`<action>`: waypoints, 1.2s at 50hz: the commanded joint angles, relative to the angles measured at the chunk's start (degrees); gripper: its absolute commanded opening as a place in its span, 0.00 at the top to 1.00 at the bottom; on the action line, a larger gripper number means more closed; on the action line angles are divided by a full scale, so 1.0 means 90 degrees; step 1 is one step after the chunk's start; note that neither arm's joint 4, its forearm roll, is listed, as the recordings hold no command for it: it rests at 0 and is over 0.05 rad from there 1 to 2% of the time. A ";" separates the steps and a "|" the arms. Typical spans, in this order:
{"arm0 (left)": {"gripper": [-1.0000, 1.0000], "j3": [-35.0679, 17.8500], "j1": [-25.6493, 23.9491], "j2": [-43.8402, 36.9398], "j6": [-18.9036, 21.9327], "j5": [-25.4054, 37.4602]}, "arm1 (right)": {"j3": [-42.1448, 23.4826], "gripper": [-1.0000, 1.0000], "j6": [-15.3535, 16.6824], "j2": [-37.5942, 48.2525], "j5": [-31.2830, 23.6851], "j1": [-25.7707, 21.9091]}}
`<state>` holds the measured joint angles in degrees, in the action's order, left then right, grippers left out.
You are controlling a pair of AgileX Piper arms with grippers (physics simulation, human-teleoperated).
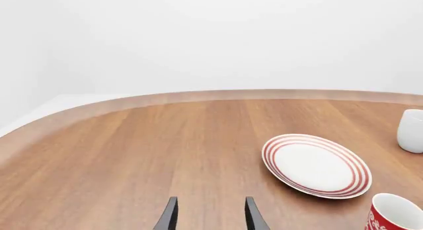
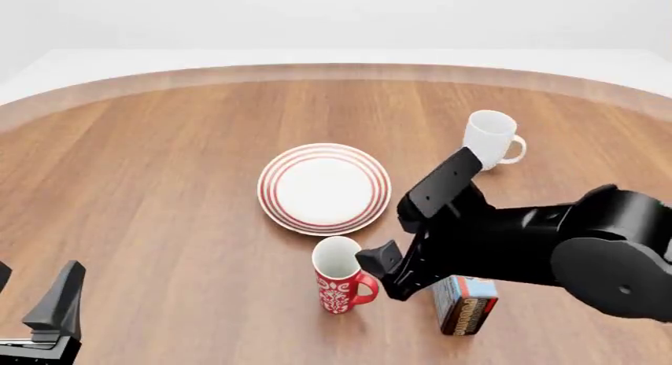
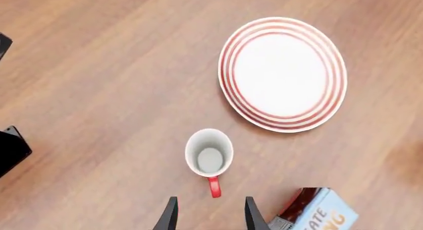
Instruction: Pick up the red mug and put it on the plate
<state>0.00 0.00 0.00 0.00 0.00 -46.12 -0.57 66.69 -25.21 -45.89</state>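
Observation:
The red mug [image 2: 338, 280] stands upright on the table just in front of the plate [image 2: 323, 188], handle pointing right. In the right wrist view the red mug [image 3: 209, 155] shows its white inside, and the plate [image 3: 282, 74] lies beyond it. My right gripper [image 3: 208, 202] is open and hovers above the table beside the mug's handle, holding nothing; in the front view my right gripper [image 2: 383, 269] sits close to the mug's right side. My left gripper [image 2: 37, 278] rests open at the near left, far from both. The left wrist view shows the left gripper [image 1: 210, 210], the plate [image 1: 316, 164] and the red mug [image 1: 395, 215].
A plain white mug [image 2: 490, 139] stands at the back right of the plate. A small blue and brown box [image 2: 464, 304] stands upright just right of the red mug, under my right arm. The curved far table edge [image 2: 336, 70] runs across the back.

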 commanded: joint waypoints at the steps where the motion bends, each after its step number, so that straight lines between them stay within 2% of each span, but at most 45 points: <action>1: 0.00 0.0000 0.0000 0.0000 0.0000 0.0000 | 0.0088 0.00 -0.0131 0.0220 0.0122 0.0015; 60: 0.00 0.0000 0.0000 0.0000 0.0000 0.0000 | 0.0638 0.00 -0.0442 0.1149 0.1099 -0.0010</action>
<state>0.00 0.00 0.00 0.00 0.00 -41.39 -4.20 75.98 -16.70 -45.98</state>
